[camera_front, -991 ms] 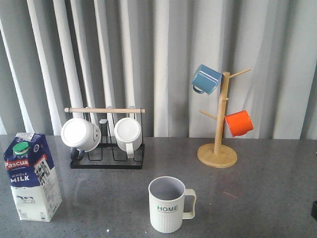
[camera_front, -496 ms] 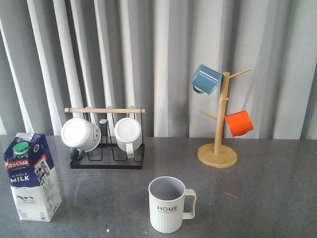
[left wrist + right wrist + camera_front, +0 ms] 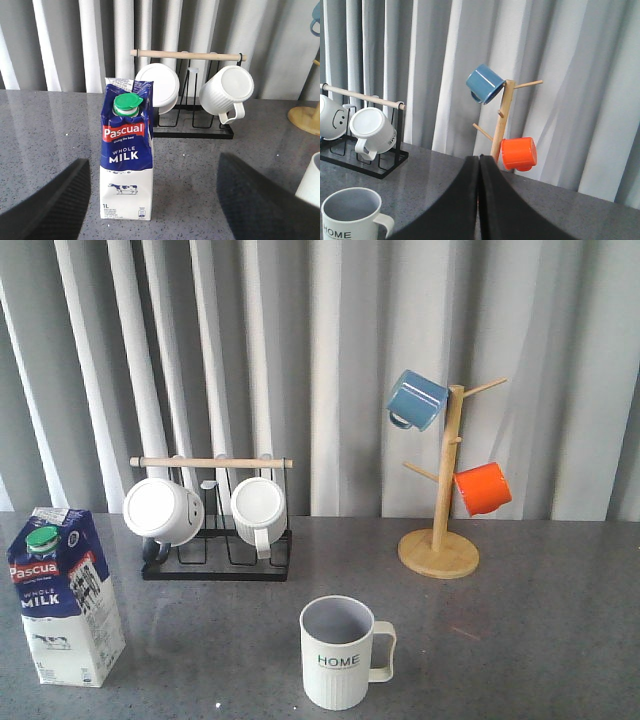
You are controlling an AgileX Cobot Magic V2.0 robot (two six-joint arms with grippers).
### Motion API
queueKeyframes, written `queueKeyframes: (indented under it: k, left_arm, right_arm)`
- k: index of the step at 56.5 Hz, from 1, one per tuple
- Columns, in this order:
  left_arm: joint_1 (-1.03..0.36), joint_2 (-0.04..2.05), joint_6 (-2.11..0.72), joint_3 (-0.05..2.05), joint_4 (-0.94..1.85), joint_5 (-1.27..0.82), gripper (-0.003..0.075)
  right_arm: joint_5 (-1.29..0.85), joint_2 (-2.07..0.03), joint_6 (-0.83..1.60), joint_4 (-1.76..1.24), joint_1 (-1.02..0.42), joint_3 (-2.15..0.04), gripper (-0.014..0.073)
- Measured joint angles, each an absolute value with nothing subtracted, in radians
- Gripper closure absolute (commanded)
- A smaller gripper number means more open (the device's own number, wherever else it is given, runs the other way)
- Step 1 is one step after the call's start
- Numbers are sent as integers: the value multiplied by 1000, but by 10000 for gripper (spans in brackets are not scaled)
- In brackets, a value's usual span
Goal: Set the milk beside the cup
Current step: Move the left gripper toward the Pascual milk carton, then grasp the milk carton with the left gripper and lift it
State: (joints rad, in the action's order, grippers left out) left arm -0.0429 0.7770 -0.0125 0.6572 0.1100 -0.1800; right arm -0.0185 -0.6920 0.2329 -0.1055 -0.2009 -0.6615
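The milk (image 3: 64,596) stands upright at the far left of the table (image 3: 520,640), well apart from the cup (image 3: 340,651), so the placing is not yet begun. In the left wrist view the left gripper (image 3: 150,202) has its jaws spread wide, one finger on each side of the carton and neither touching it; judged, this is a line-up for a side grasp on the lower body. The carton is tall and gable-topped, dark blue above and white below, with a green cap (image 3: 127,104), a red "Pascual" label and "WHOLE MILK" text; no dent or leak shows. Behind it the rack (image 3: 215,540) carries two white mugs under a wooden bar. The cup sits near the front centre, open end up, handle to the right, "HOME" facing the camera, with bare table on its left for the carton. Further right the mug tree (image 3: 440,530) holds a blue mug (image 3: 416,400) and an orange mug (image 3: 482,489), clear of the work. The right gripper (image 3: 479,200) has its jaws pressed together on nothing, idle
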Motion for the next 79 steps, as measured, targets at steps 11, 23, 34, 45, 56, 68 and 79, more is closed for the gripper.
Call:
queueKeyframes:
  k: [11, 23, 34, 45, 56, 68, 79]
  left_arm:
    - [-43, 777, -15, 657, 109, -180, 196]
    - [-43, 784, -15, 657, 112, -84, -14]
    - [-43, 880, -15, 658, 112, 139, -6]
    - [-43, 1049, -15, 659, 112, 354, 1]
    - [-43, 1216, -12, 659, 114, 485, 3]
    - [-43, 1352, -9, 659, 115, 596, 7]
    - [-43, 1468, -8, 659, 115, 690, 14]
  right_arm:
    - [-18, -692, 233, -106, -201, -661, 602]
    - [-18, -692, 233, -106, -201, -661, 602]
    - [-18, -692, 233, -106, -201, -661, 602]
    - [-18, -692, 233, -106, -201, -661, 602]
    - [-18, -692, 233, -106, -201, -661, 602]
    - [-18, -692, 233, -106, -201, -661, 602]
    - [-18, -692, 233, -106, -201, -661, 602]
